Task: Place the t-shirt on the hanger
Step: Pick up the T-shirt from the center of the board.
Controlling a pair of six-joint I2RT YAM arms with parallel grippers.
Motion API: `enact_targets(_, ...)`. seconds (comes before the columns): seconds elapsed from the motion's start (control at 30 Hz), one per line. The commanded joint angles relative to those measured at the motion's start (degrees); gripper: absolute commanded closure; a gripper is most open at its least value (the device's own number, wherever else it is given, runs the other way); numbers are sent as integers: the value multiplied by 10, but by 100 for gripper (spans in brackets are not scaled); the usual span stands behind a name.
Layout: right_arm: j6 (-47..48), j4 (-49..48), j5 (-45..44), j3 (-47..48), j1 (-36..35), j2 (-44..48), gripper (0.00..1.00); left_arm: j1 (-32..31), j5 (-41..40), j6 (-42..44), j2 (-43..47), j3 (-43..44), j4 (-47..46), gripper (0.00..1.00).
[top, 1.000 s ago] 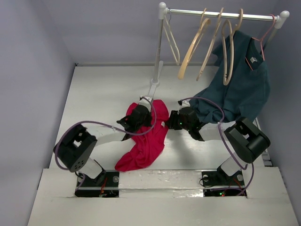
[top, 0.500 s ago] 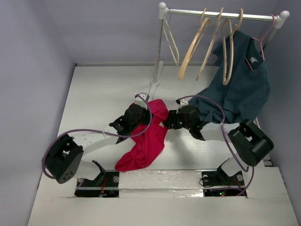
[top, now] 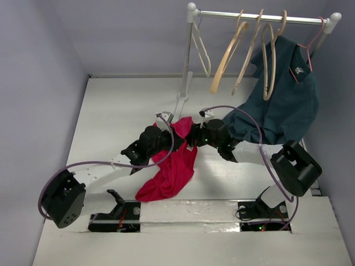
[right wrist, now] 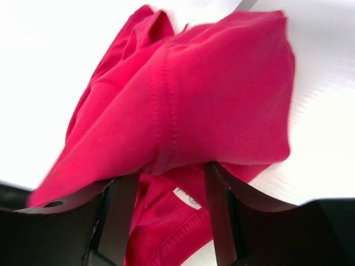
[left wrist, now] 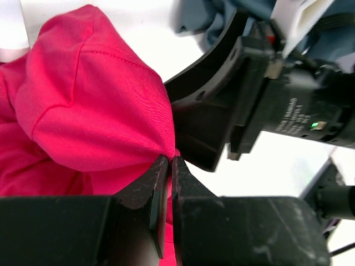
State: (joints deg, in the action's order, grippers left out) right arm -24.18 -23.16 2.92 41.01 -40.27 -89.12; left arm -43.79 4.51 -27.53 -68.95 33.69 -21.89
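The crimson t-shirt [top: 173, 163] lies bunched on the white table, with its upper end raised between my two grippers. My left gripper [top: 172, 133] is shut on a fold of the t-shirt [left wrist: 94, 111], pinched at the jaw tips [left wrist: 170, 160]. My right gripper [top: 191, 136] faces it from the right, open. Its fingers [right wrist: 221, 210] straddle a hanging fold of the t-shirt [right wrist: 183, 105], and the white neck label [right wrist: 186, 198] shows between them. Three tan wooden hangers [top: 228, 58] hang on the rail at the back right.
The clothes rail [top: 260, 18] stands on a white post [top: 186, 66] just behind the grippers. A thin white hanger [top: 202, 47] hangs at its left end. A dark teal shirt [top: 285, 105] on a pink hanger [top: 312, 41] hangs beside my right arm.
My left arm has swung its elbow back and out to the left and lifted the t-shirt's upper end off the table. My right gripper has moved left up to that raised fold.
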Motion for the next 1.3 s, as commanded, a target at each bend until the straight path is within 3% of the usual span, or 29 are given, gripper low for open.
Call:
enact_targets(0.0, 12, -12, -81, 5, -12, 35, 45, 0, 18, -12, 33, 0, 3, 100)
enact_targets(0.27, 76, 50, -113, -1, -88, 87, 38, 0, 6, -37, 70, 12, 19, 100)
enact_targets(0.37, 78, 66, -133, -14, -101, 109, 31, 0, 14, -44, 68, 25, 25, 100)
enact_targets(0.73, 105, 47, -181, 14, -101, 77, 34, 0, 41, -85, 100, 26, 24, 100)
enact_targets(0.8, 108, 44, -196, 24, -101, 70, 39, 0, 45, -89, 104, 21, 26, 100)
enact_targets(0.9, 106, 22, -214, 16, -101, 82, 57, 0, 30, -84, 111, 21, 51, 100)
enact_targets(1.0, 100, 5, -221, -8, -101, 121, 84, 0, 2, -73, 117, 16, 76, 100)
enact_targets(1.03, 100, 14, -223, -11, -101, 130, 100, 5, -4, -68, 117, 12, 83, 100)
enact_targets(1.1, 99, 35, -212, -6, -101, 148, 100, 5, -20, -60, 113, 14, 91, 100)
enact_targets(1.27, 99, 140, -162, 28, -101, 164, 100, 5, -10, -20, 86, 23, 65, 58)
